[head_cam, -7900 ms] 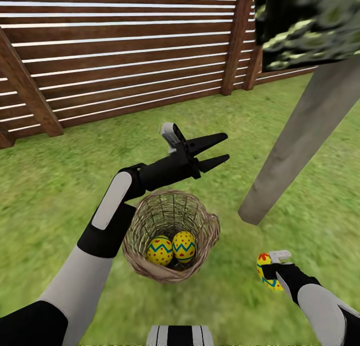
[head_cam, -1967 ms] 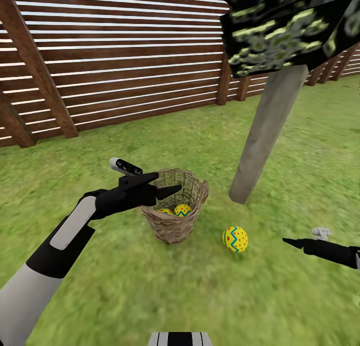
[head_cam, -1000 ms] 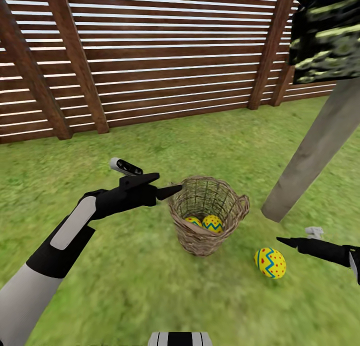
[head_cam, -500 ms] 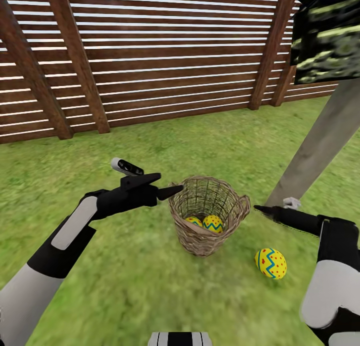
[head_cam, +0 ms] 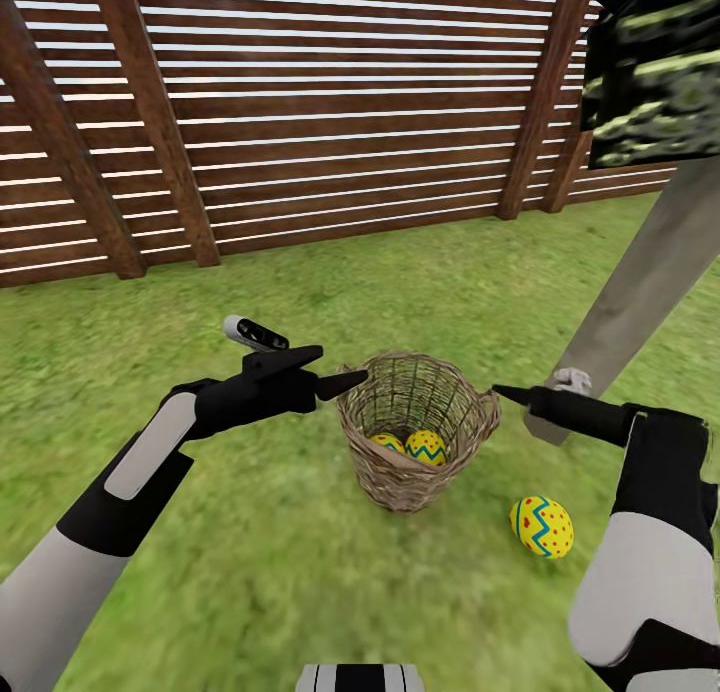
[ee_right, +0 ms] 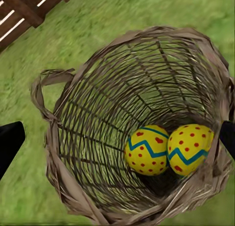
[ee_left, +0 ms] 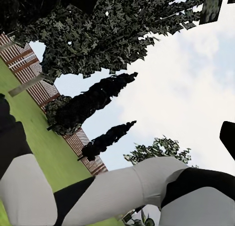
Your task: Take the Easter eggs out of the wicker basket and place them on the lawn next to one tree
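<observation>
While two Easter eggs [head_cam: 412, 445] lie side by side, touching, at the bottom of the wicker basket [head_cam: 385, 472], the third egg [head_cam: 541, 526] rests on the lawn [head_cam: 300, 572] just beside the basket, on the robot's right, near the foot of the tree [head_cam: 640, 292] with the pale grey trunk. The basket stands upright on the grass between the two arms. The left claw [head_cam: 330, 370] hovers just beside the basket's rim on the left, its two black fingers spread apart and holding nothing. The right claw [head_cam: 505, 394] points toward the basket's loop handle from the right side, its tip close to the rim; in the head view its fingers overlap, but the right wrist view shows one dark finger [ee_right: 10, 142] at each side with the basket's mouth [ee_right: 73, 196] between them, so it is open and empty. That view looks straight down into the basket, where the two eggs [ee_right: 169, 148] show their blue zigzag bands and red dots. A brown slatted fence [head_cam: 300, 122] runs behind the grass. The left wrist view shows tree canopies [ee_left: 98, 35], sky and part of the robot's white and black arm [ee_left: 122, 191].
</observation>
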Tool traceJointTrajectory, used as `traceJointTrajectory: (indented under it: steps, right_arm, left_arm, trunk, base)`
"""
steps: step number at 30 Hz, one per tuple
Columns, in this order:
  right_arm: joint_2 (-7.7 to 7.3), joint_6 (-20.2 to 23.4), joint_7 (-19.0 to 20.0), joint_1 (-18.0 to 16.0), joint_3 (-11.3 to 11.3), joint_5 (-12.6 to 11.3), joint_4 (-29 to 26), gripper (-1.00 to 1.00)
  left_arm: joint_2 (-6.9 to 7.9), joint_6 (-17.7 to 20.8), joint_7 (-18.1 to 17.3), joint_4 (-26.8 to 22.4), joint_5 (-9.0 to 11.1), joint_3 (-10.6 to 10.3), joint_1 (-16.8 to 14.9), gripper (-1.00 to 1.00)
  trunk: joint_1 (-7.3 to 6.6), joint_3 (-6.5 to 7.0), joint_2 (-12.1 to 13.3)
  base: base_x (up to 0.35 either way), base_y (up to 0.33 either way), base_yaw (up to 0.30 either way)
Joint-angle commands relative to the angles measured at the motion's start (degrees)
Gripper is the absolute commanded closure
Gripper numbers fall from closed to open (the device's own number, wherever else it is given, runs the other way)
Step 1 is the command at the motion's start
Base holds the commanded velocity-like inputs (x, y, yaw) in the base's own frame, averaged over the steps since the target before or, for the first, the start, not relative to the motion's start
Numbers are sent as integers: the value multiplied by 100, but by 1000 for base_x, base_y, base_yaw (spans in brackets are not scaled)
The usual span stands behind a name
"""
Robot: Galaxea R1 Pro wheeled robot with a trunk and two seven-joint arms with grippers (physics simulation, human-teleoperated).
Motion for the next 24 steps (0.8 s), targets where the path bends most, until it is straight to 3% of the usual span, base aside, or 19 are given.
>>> traceJointTrajectory:
  steps: [1, 4, 7, 12, 13, 17, 20, 22, 24]
  right_arm:
    - [14, 65, 52, -7, 119, 53, -15, -100]
    - [109, 111, -192, -7, 690, 100, 2, -100]
    - [222, 111, -700, -7, 928, 71, 12, -100]
    - [537, 72, -1515, -7, 1209, 50, 59, -100]
    - [597, 63, -1715, -7, 1354, 49, 102, -100]
    - [682, 38, -2547, -7, 1891, 15, 304, -100]
    - [750, 31, -3056, -7, 2095, 8, 356, -100]
    - [796, 17, -3727, -7, 2317, 7, 371, -100]
    - [807, -44, -4053, -7, 2430, 1, 377, -100]
  left_arm:
    - [4, 20, -11, 2, 18, -9, -5, -100]
    - [5, 20, -10, 4, -8, -9, -5, -100]
    - [8, 20, -10, 17, -127, -1, -5, -100]
    - [9, 20, -17, 23, -316, 19, -5, -100]
    - [9, 20, -18, 25, -333, 23, -5, -100]
    - [9, 20, -18, 27, -349, 26, -5, -100]
    - [9, 20, -13, 25, -351, 26, -5, -100]
    - [26, 20, -16, 13, -357, 44, -5, -100]
    - [68, 20, -20, 8, -359, 87, -5, -100]
  trunk:
    - [-1, -5, -2]
    - [-1, -5, -2]
    - [-1, -5, -2]
    - [-1, -5, -2]
    - [-1, -5, -2]
    - [-1, -5, -2]
    - [-1, -5, -2]
    - [-1, -5, -2]
    - [-1, -5, -2]
  base:
    - [0, 0, 0]
    - [0, 0, 0]
    - [0, 0, 0]
    - [0, 0, 0]
    - [0, 0, 0]
    - [0, 0, 0]
    - [0, 0, 0]
    - [0, 0, 0]
    - [0, 0, 0]
